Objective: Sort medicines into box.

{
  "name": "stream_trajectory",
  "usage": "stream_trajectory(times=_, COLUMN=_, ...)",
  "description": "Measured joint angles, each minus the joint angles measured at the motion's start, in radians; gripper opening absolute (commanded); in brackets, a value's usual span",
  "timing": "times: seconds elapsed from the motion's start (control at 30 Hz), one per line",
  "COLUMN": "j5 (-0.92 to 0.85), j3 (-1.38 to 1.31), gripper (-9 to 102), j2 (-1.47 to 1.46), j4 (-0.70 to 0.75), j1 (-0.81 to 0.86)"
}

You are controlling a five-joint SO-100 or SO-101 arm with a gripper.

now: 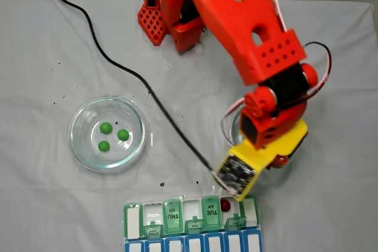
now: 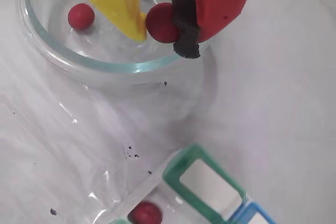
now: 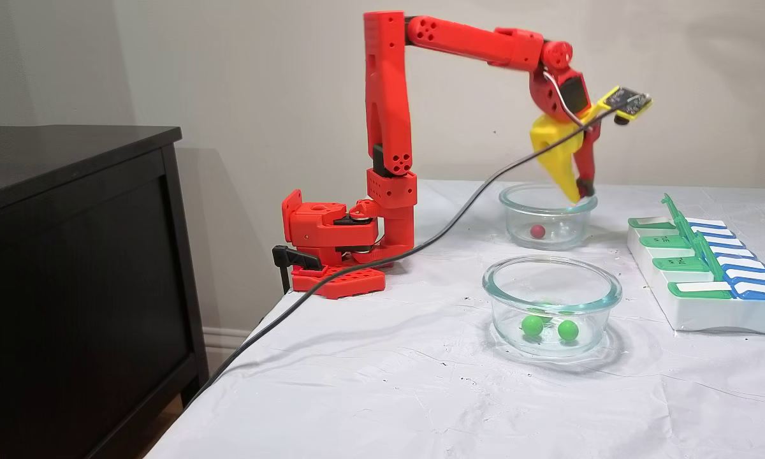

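Holding a dark red pill [image 2: 161, 23] pinched in the hand [image 2: 157, 24] just above the glass dish rim [image 2: 137, 67], with the box [image 2: 202, 174] lying toward the wrist view's bottom edge, one red pill [image 2: 145, 213] already sitting inside.

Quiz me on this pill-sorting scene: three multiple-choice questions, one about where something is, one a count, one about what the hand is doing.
1. Where is the red pill that is already sorted?
A. in a compartment of the organizer
B. on the cloth
C. among the green pills

2. How many green pills lie in their dish?
A. one
B. three
C. five

3. The hand is:
A. wide open
B. pinching a red pill
C. gripping a lid

Answers:
1 A: a red pill sits in the organizer.
2 B: the green pills number three.
3 B: the hand clamps the held red pill.
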Motion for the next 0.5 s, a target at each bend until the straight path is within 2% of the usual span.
stream_trajectory(times=0.17, j5=0.061, j3=-0.04, gripper=0, j2=0.046, j4=0.037, j1=0.041)
stream_trajectory(times=0.5, j5=0.089, j3=-0.115, gripper=0, j2=0.006, j4=0.061, j1=0.29)
